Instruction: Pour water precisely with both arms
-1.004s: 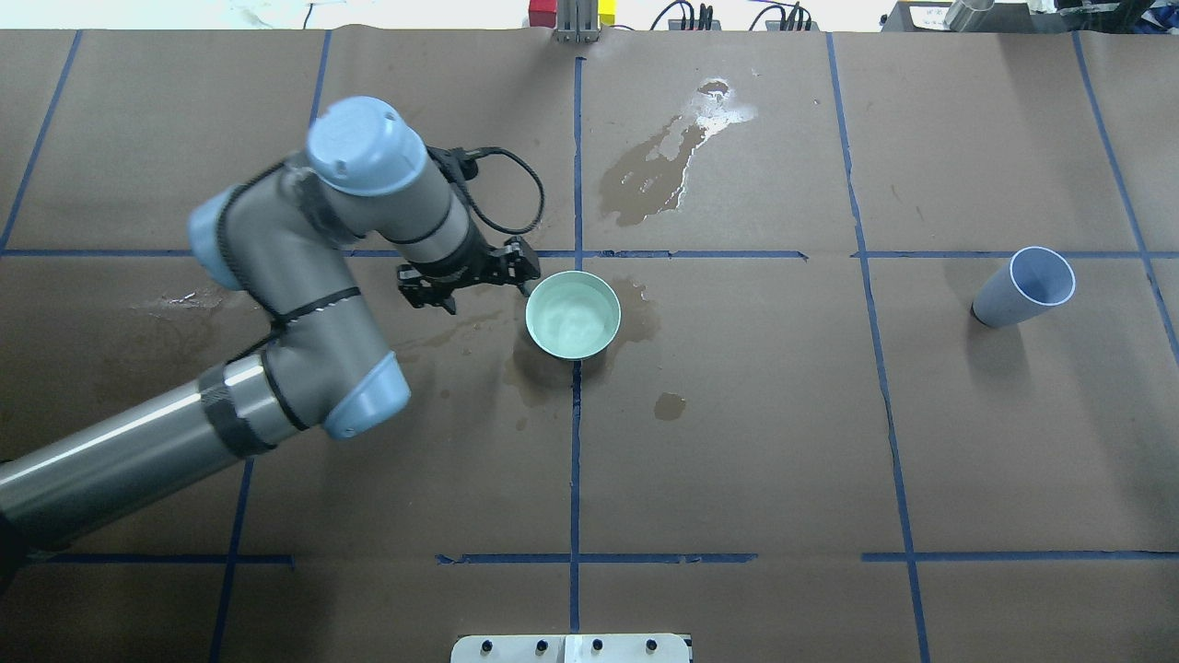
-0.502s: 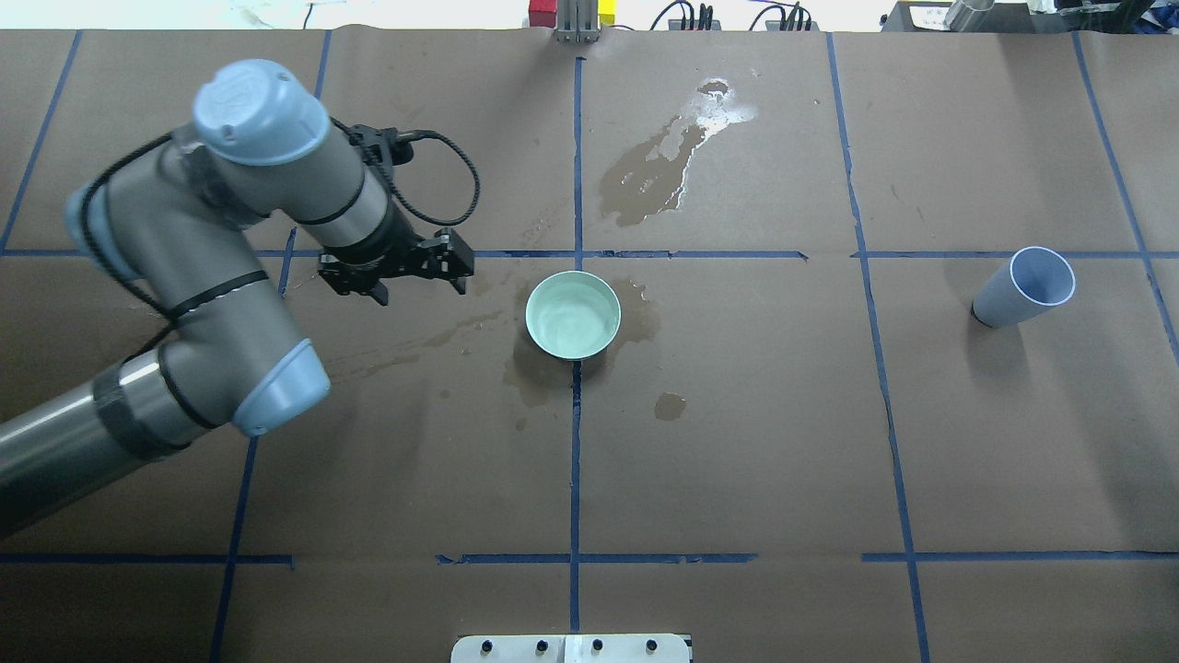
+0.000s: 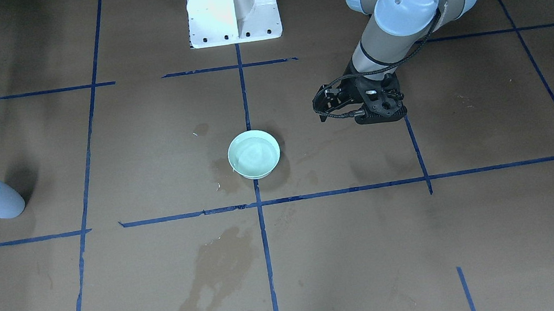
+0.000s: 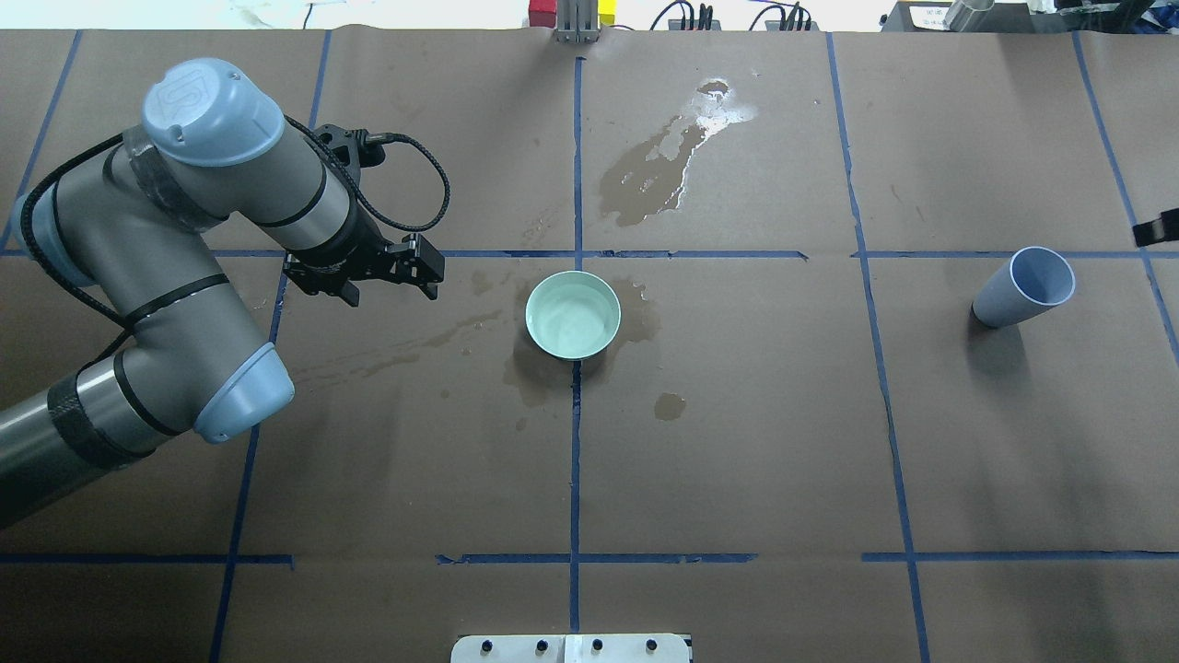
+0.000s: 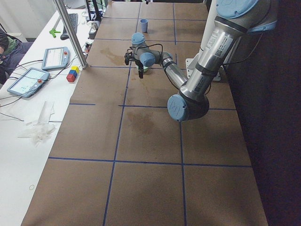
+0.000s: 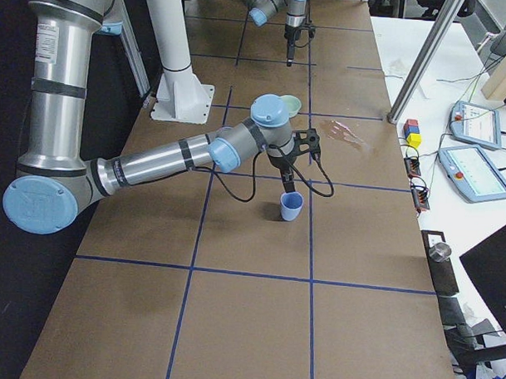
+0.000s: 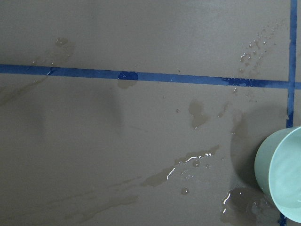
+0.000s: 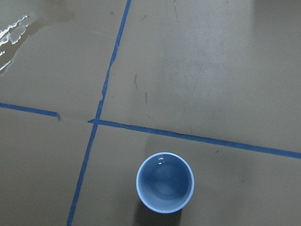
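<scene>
Since water (image 4: 573,320) sits in bowl (image 4: 529,318) w/ spills round it, pour looks done. L gripper (image 4: 391,295), left of bowl, is spread & empty. R gripper (image 6: 288,186), far right of bowl over cup (image 4: 1013,299): can't tell.

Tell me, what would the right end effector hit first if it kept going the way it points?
Probably the pale blue plastic cup: the right end effector points down from well above its open mouth. Depth is unclear from the side view, so it could miss onto the brown paper table cover.
</scene>
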Motion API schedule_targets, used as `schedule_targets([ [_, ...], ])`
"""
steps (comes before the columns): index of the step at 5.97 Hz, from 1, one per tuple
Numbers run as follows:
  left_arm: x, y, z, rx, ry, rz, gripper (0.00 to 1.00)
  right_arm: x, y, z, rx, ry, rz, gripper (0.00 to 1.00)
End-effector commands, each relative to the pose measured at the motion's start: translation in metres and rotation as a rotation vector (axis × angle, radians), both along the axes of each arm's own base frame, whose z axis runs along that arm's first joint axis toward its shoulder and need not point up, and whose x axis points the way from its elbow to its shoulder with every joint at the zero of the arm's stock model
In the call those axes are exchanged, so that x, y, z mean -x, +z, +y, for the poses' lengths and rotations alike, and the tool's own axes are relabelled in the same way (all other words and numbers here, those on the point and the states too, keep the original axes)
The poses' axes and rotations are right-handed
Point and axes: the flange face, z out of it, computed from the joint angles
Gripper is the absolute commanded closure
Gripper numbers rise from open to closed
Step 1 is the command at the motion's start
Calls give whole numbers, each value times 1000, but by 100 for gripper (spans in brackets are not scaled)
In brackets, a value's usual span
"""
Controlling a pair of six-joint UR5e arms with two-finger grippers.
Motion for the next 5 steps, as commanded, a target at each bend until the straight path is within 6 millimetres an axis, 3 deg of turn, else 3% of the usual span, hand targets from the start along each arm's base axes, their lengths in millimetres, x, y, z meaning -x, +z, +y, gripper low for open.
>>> schedule_targets([
  [1,0,0,0,0,-1,0,0,39,45,53,-112,115,-20,0],
  [2,0,0,0,0,-1,0,0,55,77,65,-166,168,-64,0],
  [4,1,-2,1,-1,-2,2,0,91,103,89,-223,272,-41,0],
  [5,0,-1,0,0,-2,1,0,115,131,101,-266,327,-32,0],
])
